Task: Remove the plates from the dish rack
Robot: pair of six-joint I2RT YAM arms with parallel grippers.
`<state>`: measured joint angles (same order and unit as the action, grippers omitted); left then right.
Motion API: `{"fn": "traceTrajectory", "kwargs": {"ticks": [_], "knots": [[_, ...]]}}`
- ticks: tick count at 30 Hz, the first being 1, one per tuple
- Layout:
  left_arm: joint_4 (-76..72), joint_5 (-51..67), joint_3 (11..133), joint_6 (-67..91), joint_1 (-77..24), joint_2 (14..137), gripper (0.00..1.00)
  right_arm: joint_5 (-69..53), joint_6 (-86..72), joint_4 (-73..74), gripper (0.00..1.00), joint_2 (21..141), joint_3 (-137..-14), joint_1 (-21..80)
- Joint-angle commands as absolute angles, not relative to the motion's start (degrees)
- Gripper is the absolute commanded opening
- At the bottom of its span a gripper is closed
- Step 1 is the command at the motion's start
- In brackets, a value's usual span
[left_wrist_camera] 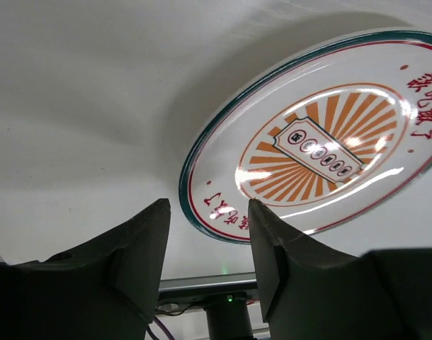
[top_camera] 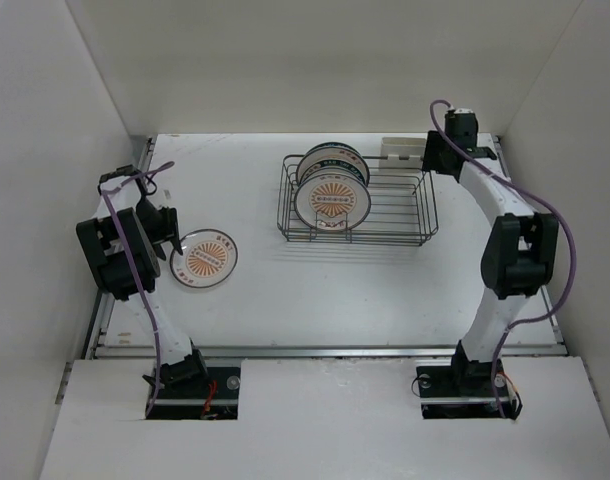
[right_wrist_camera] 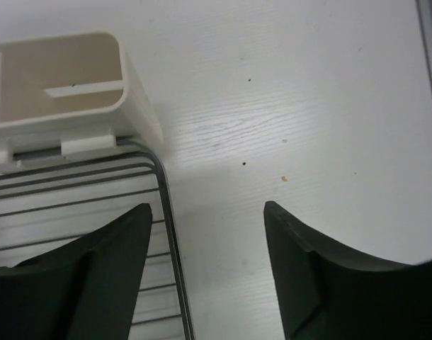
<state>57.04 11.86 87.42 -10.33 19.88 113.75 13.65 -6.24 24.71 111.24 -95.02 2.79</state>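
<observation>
Notably, a plate [top_camera: 203, 260] lay flat on the worktop [top_camera: 315, 295] just right of the parted left gripper [left_wrist_camera: 209, 212]; the right gripper [right_wrist_camera: 207, 212], also parted, hung over the far-right corner of the dish rack [top_camera: 405, 215].

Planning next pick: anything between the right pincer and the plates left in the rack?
Nothing loose. Right pincer sits over the far right corner of the rack, by the caddy; plates stand at its left end, only empty wire floor between.
</observation>
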Motion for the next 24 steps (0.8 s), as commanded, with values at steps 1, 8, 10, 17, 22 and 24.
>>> {"fn": "traceTrajectory", "kwargs": {"ticks": [1,8,10,17,22,24], "knots": [[58.89,14.23,87.89,-10.72,19.95,108.02,0.45,12.93,-6.24,18.12,0.73,96.36,-91.69,3.86],[60.21,18.19,87.28,-11.86,19.95,96.87,0.49,-10.34,-0.98,12.66,0.87,81.74,-77.88,10.71],[60.73,18.19,86.57,-14.05,19.95,92.65,0.52,-18.08,0.96,13.35,0.87,82.26,-77.34,13.26],[61.87,16.53,80.51,-18.11,17.76,83.85,0.56,-24.62,3.52,16.35,0.82,93.50,-82.87,17.49],[61.87,15.29,78.58,-17.58,17.05,83.23,0.56,-23.55,4.92,15.66,0.80,98.09,-84.02,18.98],[62.40,15.29,78.57,-17.58,17.05,83.23,0.56,-22.94,4.92,15.64,0.71,99.75,-84.02,18.98]]}}
